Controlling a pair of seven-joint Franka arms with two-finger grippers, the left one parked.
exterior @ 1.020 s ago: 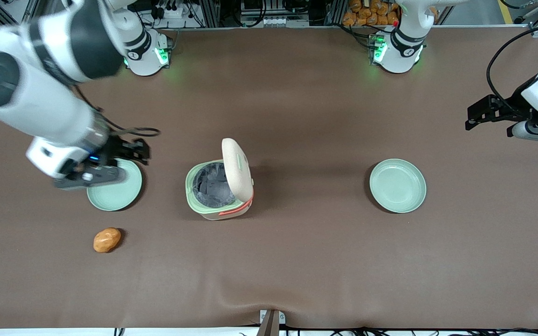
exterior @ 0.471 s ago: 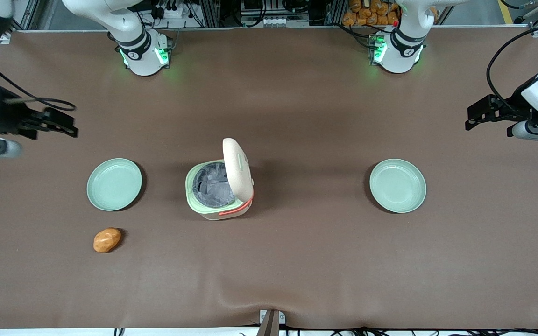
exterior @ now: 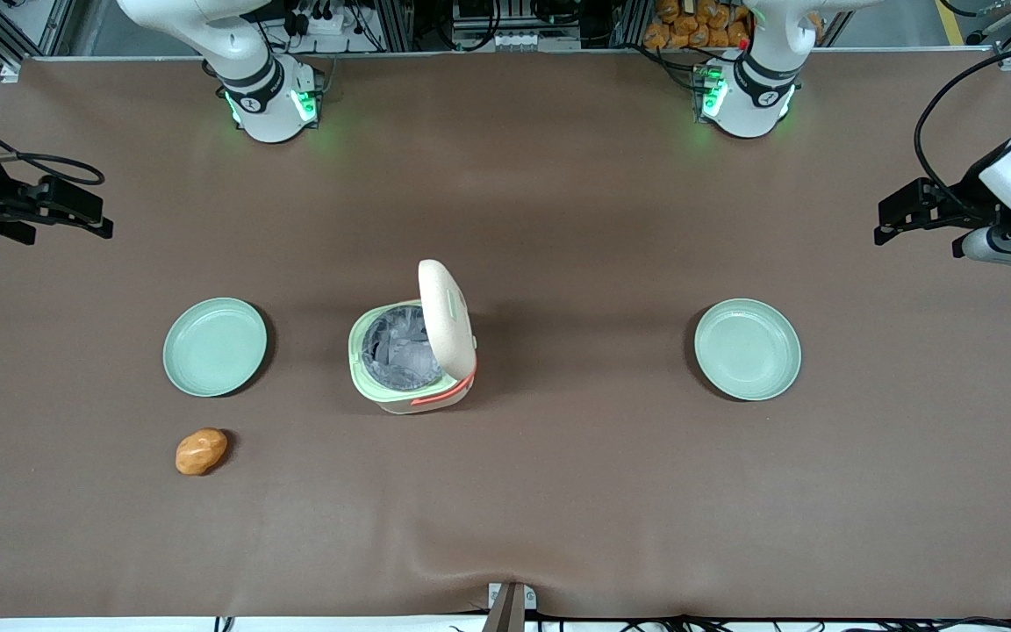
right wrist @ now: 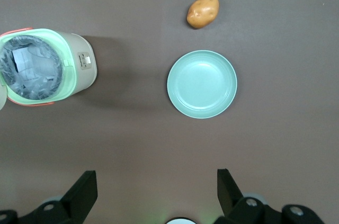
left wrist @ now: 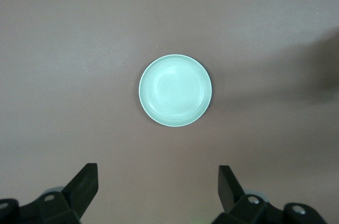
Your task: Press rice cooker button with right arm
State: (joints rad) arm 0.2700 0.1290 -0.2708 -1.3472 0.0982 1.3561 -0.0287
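Note:
The rice cooker (exterior: 409, 355) stands at the middle of the table, cream-beige with a pale green rim. Its lid (exterior: 447, 318) is raised upright and the grey inner pot (exterior: 396, 347) is exposed. In the right wrist view the rice cooker (right wrist: 79, 73) shows a small button panel (right wrist: 85, 61) on its side wall. My right gripper (exterior: 89, 212) is open and empty. It hangs above the table at the working arm's end, well away from the cooker. In the right wrist view the gripper (right wrist: 157, 179) has its fingers wide apart with nothing between them.
A mint-green plate (exterior: 215, 346) lies between my gripper and the cooker, and it also shows in the right wrist view (right wrist: 202, 83). A brown potato (exterior: 201, 450) lies nearer the front camera than that plate. A second plate (exterior: 747, 348) lies toward the parked arm's end.
My right arm has swung away from above the plate to the working arm's end of the table, farther from the front camera. The cooker, plates and potato have not moved.

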